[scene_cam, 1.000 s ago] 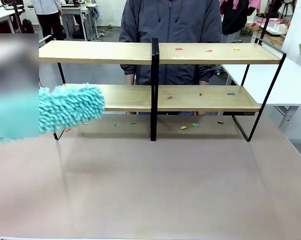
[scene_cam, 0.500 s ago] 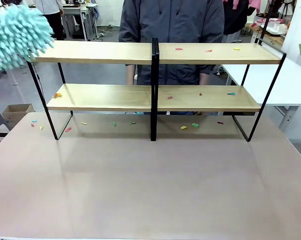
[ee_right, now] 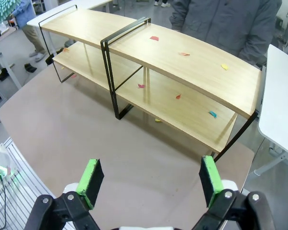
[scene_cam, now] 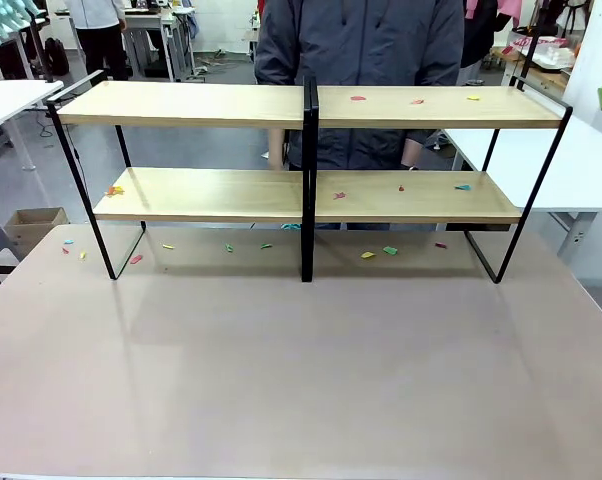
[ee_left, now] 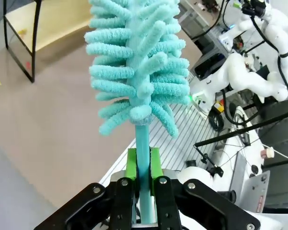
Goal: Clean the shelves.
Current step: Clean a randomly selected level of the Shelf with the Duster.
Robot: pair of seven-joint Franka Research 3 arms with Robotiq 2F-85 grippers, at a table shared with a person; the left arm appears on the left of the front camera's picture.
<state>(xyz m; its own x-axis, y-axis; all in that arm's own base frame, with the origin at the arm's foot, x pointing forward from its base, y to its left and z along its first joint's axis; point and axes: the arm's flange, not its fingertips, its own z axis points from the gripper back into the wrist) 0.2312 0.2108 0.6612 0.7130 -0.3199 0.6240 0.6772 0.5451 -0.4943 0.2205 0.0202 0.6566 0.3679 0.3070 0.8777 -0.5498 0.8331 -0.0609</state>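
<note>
Left gripper (ee_left: 143, 165): green pads (ee_left: 131, 163) clenched on the thin handle of a turquoise duster (ee_left: 139, 62), low on the stem, fluffy head pointing away from the wrist. In the front view the duster's tip (scene_cam: 1, 15) sat high, off the left end of the shelves and clear of both boards.

Right gripper (ee_right: 151, 179): fingers spread wide, holding nothing, hovering above the table (scene_cam: 301, 380) on the near side of the shelves.

Shelves (scene_cam: 201, 103) stood along the table's far edge, running nearly from its left edge to its right. A person (scene_cam: 361, 40) stood just behind them.

Small coloured scraps (scene_cam: 358, 98) lay on the right half of both boards, a few at the left end of the lower board, more on the table under the rack.

Judgement:
- The boards are stiff and smooth and the frame is thin, so the rack is probably light and may slide under a hard sideways sweep.
- If steadying is needed, take the black middle upright (ee_right: 108, 67) or a top-board edge.
- The duster head is soft and floppy, and the smooth handle could twist in the pads.
</note>
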